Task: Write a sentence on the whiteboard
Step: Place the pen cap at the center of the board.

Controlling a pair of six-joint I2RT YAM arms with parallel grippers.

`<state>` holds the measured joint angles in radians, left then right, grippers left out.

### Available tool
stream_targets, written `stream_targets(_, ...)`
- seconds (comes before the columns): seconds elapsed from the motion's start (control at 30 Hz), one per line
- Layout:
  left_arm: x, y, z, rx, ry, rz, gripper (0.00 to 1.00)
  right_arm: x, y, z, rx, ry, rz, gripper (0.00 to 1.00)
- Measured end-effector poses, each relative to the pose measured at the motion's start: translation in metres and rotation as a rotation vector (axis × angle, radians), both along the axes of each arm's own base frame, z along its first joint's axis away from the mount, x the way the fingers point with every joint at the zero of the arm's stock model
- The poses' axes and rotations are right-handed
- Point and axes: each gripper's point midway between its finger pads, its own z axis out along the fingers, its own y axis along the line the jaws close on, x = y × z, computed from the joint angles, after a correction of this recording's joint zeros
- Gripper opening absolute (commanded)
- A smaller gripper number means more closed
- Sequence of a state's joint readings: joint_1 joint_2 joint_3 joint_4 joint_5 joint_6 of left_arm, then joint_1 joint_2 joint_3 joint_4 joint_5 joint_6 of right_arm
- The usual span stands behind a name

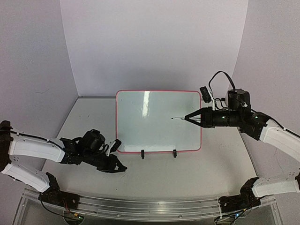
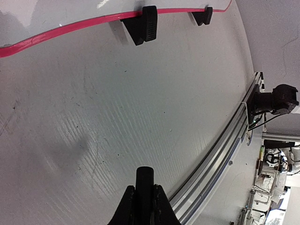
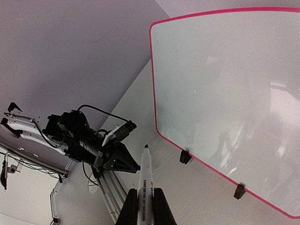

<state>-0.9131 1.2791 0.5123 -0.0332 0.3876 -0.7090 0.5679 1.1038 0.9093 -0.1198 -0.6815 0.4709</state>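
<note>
The whiteboard (image 1: 159, 119) lies at the table's middle, glossy white with a red-pink frame and two black clip feet (image 1: 142, 153) on its near edge. No sentence shows on it; its surface is blank in the right wrist view too (image 3: 225, 84). My right gripper (image 1: 190, 117) is shut on a white marker (image 3: 144, 173) with its dark tip bare, held above the board's right half and clear of the surface. My left gripper (image 1: 119, 168) rests low by the board's near left corner, shut on a black cap (image 2: 144, 178). The board's frame (image 2: 70, 26) crosses the top of the left wrist view.
An aluminium rail (image 1: 140, 206) runs along the near table edge and also shows in the left wrist view (image 2: 220, 159). Pale walls close the back and both sides. My left arm (image 3: 89, 140) lies left of the marker tip in the right wrist view.
</note>
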Motion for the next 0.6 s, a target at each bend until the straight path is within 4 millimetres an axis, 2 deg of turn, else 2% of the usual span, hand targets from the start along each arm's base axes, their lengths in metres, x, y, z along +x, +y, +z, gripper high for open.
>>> stream_targets(0.1,-0.001,0.001,-0.008,0.023,0.016,0.000,0.17,0.001,-0.001,-0.003,-0.010,0.003,-0.011,0.00)
stream_targets(0.23,-0.001,0.004,-0.016,0.051,0.031,0.009,0.37,0.002,-0.002,-0.008,-0.028,0.002,-0.026,0.00)
stream_targets(0.6,0.002,0.018,-0.028,0.144,0.038,0.054,0.74,0.003,-0.003,-0.014,-0.064,-0.005,-0.045,0.00)
